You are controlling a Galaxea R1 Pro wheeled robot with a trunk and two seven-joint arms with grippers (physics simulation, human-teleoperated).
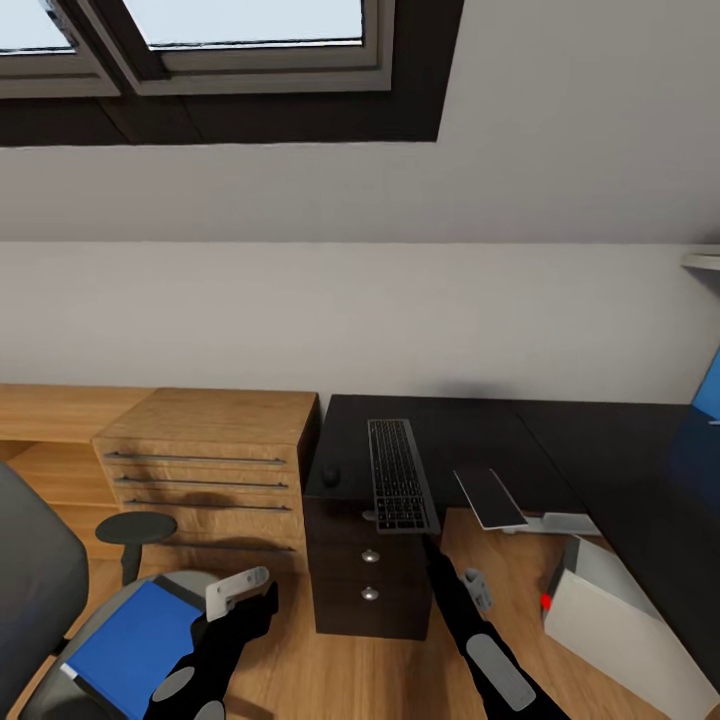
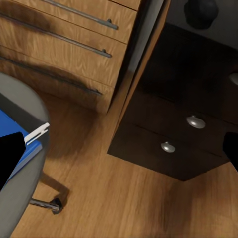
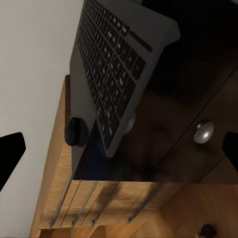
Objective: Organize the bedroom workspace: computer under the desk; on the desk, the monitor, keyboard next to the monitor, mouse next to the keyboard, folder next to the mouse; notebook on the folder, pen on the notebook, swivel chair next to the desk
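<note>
Folder on swivel chair; keyboard overhangs desk — both jaws spread.

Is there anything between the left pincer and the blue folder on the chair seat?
Nothing visible. The left pincer hangs just above the near corner of the folder on the swivel chair, with open air between them. The chair's round armrest stands behind, off that line.

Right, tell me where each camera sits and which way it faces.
Head: high on the robot, looking down at the desk, keyboard; both arms show.
Left wrist: faces the floor, folder on swivel chair, desk drawers; dark fingers at the edges.
Right wrist: faces the keyboard; dark fingers at the edges.
All three share the desk drawer knobs.
</note>
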